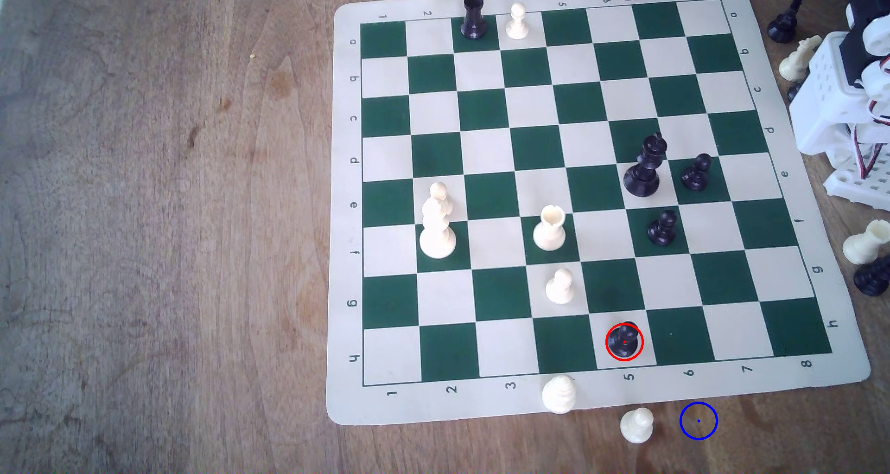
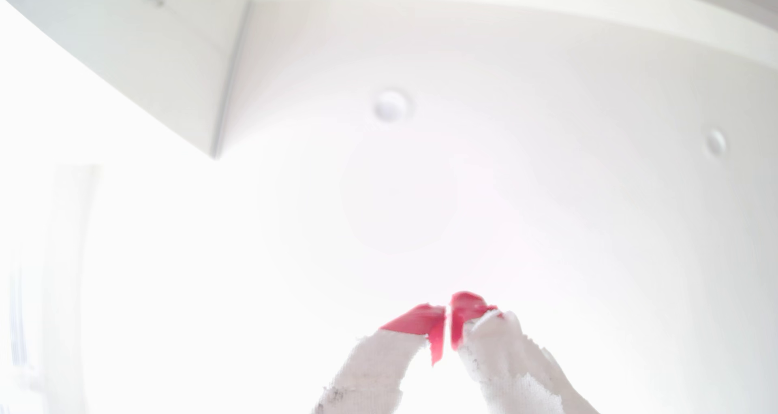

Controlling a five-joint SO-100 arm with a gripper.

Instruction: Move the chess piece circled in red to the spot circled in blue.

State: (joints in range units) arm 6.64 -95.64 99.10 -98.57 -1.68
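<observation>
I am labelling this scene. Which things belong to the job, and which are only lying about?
Job: black pawn in red ring; blue-ringed spot on bare wood; gripper, tips together.

Lying about: black king, white rook, white pawn beside the spot.

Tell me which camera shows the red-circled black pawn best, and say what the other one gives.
The exterior view. The chess piece stands upright on a light square in row h of the board, sharp and unobstructed. The wrist view points at a bright ceiling past the gripper, its red tips together, so it gives no look at the pawn.
</observation>
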